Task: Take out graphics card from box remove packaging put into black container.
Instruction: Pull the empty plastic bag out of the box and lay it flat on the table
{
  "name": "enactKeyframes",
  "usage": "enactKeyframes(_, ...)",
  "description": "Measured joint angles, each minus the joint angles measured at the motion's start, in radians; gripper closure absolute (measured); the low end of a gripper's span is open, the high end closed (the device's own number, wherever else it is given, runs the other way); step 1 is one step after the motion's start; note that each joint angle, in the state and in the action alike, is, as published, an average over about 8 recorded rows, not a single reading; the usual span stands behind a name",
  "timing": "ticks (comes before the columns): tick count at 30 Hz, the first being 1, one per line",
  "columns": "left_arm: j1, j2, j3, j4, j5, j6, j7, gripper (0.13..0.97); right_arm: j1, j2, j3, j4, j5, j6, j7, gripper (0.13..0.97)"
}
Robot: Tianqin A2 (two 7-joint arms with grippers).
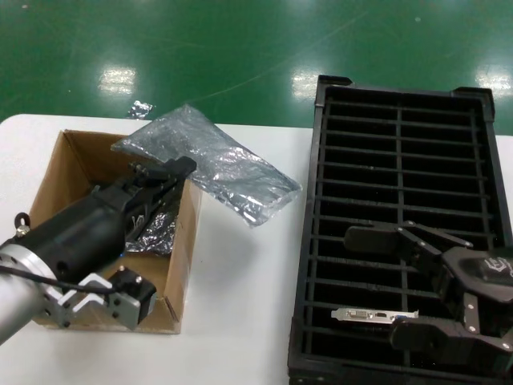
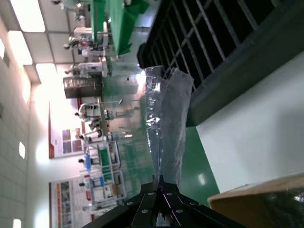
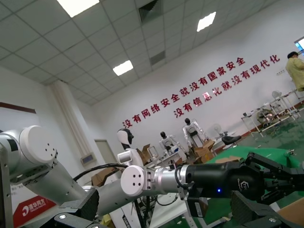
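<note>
Holding packaging (image 1: 210, 163) in left gripper (image 1: 172, 170)

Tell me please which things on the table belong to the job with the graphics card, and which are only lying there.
Belonging to the job:
- graphics card, standing in a slot of the black container
- packaging, held by the left gripper
- box
- right gripper, open over the container

Only lying there:
- small silver scrap on the green floor beyond the table

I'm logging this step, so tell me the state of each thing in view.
Brown cardboard box: open, silvery packaging inside.
Crinkly silver-grey anti-static bag: pinched by left gripper, draped over box edge.
Dark graphics card: slotted in black slotted plastic tray.
Right gripper: open above card.
</note>
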Motion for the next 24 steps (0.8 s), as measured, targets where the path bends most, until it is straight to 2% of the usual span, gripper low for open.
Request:
enactKeyframes(3,-0.002,0.033,-0.038,-0.011,0.015,0.067,-0.081,0.958,0.0,0.0,0.0,0.0,-0.001,-0.001,-0.001,0.129)
enactKeyframes(6,-0.014,0.092,-0.106,-0.014,-0.006,0.182,-0.21,0.958,0.0,0.0,0.0,0.0,-0.001,-0.001,-0.001,0.129)
enactKeyframes(11,-0.058,0.226,-0.245,0.034,-0.108,0.409,-0.438,0.958,0.0,0.0,0.0,0.0,-0.001,-0.001,0.0,0.129)
enactKeyframes(14,-0.09,0.326,-0.332,0.074,-0.112,0.538,-0.567,0.958,0.0,0.0,0.0,0.0,-0.001,-0.001,0.0,0.129)
enactKeyframes(17,-0.118,0.436,-0.421,0.105,-0.042,0.661,-0.69,0.958,0.0,0.0,0.0,0.0,-0.001,-0.001,0.0,0.129)
enactKeyframes(20,-0.134,0.538,-0.496,0.126,0.067,0.775,-0.813,0.958,0.0,0.0,0.001,0.0,-0.001,-0.001,0.0,0.129)
enactKeyframes(22,-0.136,0.582,-0.521,0.132,0.137,0.831,-0.893,0.958,0.0,0.0,0.001,0.0,-0.001,-0.001,0.0,0.129)
enactKeyframes(24,-0.134,0.605,-0.526,0.132,0.195,0.868,-0.967,0.958,0.0,0.0,0.001,0.0,-0.001,-0.001,0.0,0.129)
